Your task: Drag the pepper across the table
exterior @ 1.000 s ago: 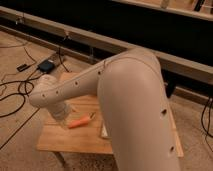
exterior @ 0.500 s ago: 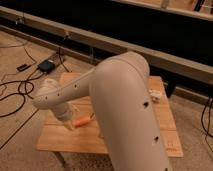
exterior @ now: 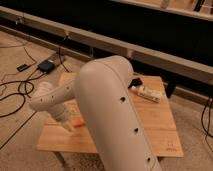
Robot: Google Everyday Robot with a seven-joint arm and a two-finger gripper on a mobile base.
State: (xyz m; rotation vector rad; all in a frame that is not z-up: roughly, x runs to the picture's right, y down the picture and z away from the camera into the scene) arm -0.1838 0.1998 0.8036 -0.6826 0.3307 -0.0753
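The pepper [exterior: 78, 121] is a small orange tapered object lying on the front left part of the table [exterior: 162, 127], a low table with a light wooden top. My gripper [exterior: 68, 126] hangs from the white wrist, hovering a little above the tabletop just left of the pepper. My big white arm [exterior: 112, 110] crosses the middle of the view and hides much of the table's centre.
A white rectangular block [exterior: 146, 93] lies near the table's far right edge, with a dark object [exterior: 135, 82] just behind it. Cables and a small dark box [exterior: 46, 65] lie on the floor at left. A long low rail [exterior: 165, 60] runs behind the table.
My arm has swung and the gripper has come lower, but is still a little above the tabletop beside the pepper. The pepper stays in about the same place.
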